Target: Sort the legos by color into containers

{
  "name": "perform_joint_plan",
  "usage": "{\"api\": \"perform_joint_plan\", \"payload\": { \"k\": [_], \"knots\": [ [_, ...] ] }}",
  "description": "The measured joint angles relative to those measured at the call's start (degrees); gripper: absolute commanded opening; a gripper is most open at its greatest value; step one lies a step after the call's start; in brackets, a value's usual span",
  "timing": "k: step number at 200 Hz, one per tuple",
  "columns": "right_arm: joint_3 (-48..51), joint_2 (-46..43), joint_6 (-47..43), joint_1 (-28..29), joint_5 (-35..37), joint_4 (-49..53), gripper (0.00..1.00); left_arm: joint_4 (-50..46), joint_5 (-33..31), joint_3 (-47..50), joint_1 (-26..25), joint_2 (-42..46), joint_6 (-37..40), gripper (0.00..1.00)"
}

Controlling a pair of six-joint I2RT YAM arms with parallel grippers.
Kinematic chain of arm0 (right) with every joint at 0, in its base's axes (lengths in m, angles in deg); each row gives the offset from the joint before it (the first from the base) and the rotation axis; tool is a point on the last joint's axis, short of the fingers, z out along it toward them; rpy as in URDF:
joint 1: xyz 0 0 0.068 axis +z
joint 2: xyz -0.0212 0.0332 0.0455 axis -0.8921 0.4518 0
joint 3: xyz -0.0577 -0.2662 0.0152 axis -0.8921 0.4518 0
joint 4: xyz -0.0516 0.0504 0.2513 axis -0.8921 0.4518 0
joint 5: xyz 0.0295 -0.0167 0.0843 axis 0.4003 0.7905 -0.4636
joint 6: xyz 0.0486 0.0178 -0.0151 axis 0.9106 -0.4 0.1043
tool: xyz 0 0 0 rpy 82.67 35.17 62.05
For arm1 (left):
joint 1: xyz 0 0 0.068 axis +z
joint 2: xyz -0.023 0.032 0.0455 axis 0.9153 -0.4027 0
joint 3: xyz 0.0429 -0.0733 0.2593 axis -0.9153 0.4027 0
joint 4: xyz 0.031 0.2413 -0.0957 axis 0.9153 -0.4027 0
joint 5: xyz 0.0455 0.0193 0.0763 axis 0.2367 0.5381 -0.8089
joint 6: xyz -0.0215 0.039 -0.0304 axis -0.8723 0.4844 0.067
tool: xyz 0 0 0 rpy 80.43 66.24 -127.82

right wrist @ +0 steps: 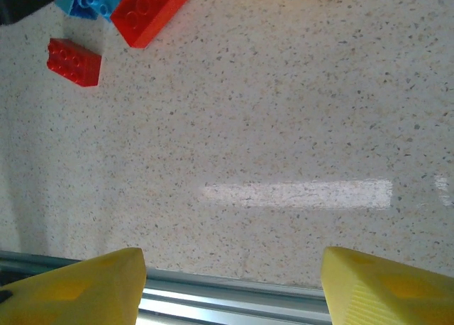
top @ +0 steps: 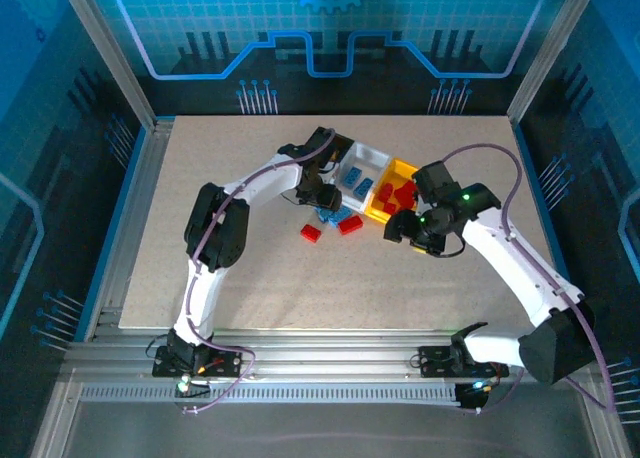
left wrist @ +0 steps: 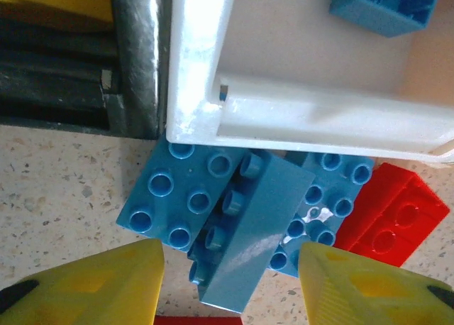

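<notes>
Glossy blue studded plastic bricks (left wrist: 237, 229) huddle against the white square plastic bin (left wrist: 312, 119) (one tipped sideways). The left gripper (left wrist: 230, 275) is spread above them, and the right gripper (right wrist: 234, 279) is spread, empty.

glossy plastic legos (left wrist: 234, 226), speckled slightly shiny table (right wrist: 284, 126)

Speckled beige table (right wrist: 284, 126); blue bricks (left wrist: 170, 190); red brick (left wrist: 390, 218); white bin (left wrist: 319, 116).
</notes>
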Motion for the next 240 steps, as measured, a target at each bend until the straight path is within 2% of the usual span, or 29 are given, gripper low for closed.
{"api": "perform_joint_plan", "payload": {
  "k": [47,107,129,184,192,208,240],
  "knots": [
    [-0.1,4.0,-1.7,-2.3,-2.5,-1.3,0.68,-1.1,-0.8,-0.3,-1.7,-2.0,0.9,0.34],
    [-0.4,5.9,-2.1,-2.3,-3.8,-2.8,0.68,-1.0,-1.7,-0.5,-2.1,-2.3,0.7,0.22],
    [-0.4,5.9,-2.1,-2.3,-3.9,-3.2,0.68,0.6,-1.9,2.8,-2.1,-0.2,0.5,0.21],
    [-0.4,5.9,-1.0,-0.9,-3.9,-5.2,0.68,0.6,-2.9,17.7,-2.1,10.3,-1.2,0.22],
    [-0.4,5.9,-0.7,-0.2,-3.9,-5.6,0.68,0.5,-3.0,20.0,-2.1,12.1,-1.4,0.24],
    [-0.2,5.9,-0.3,1.0,-3.8,-6.3,0.68,0.2,-3.2,23.8,-2.1,15.5,-2.2,0.36],
    [0.7,6.8,0.3,3.0,-3.7,-7.0,0.68,0.0,-4.0,26.3,-2.1,19.2,-3.0,0.43]
  ]
}}
